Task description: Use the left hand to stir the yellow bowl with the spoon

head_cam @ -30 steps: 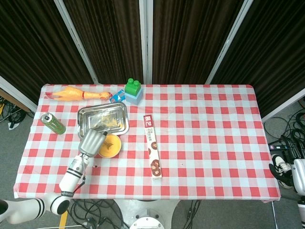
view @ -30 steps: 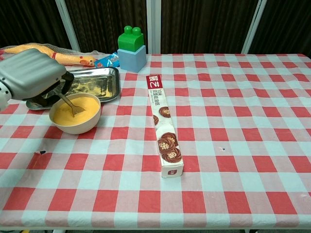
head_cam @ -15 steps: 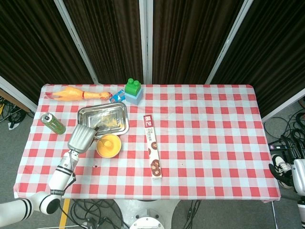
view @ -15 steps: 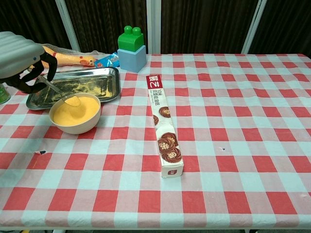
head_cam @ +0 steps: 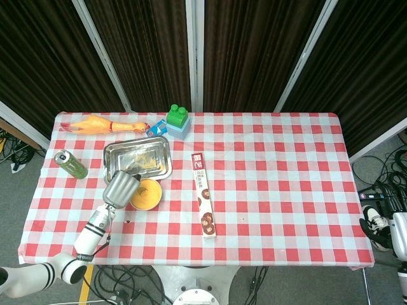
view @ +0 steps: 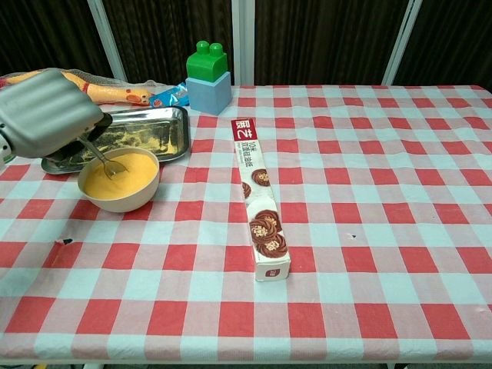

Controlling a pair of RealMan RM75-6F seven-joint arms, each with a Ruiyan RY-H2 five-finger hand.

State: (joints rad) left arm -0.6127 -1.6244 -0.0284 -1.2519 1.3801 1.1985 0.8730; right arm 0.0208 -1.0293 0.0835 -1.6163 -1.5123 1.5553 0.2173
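Observation:
The yellow bowl [view: 120,181] [head_cam: 146,194] holds orange-yellow contents and stands on the checked cloth in front of the metal tray. My left hand [view: 50,114] [head_cam: 121,187] hovers over the bowl's left rim and grips a metal spoon [view: 108,162]. The spoon slants down to the right, its head dipped in the bowl's contents. In the head view the hand covers most of the spoon and the bowl's left edge. My right hand shows only in the head view, at the right edge.
A steel tray [view: 157,132] lies just behind the bowl. A long wrap box [view: 258,207] lies to the right. A block toy [view: 207,78], blue packet [view: 169,95] and rubber chicken [head_cam: 95,125] line the far edge. A green can [head_cam: 70,164] stands at the left.
The left hand swung out to the left with the spoon raised near the rim, then came back right and lower, sinking the spoon into the bowl again.

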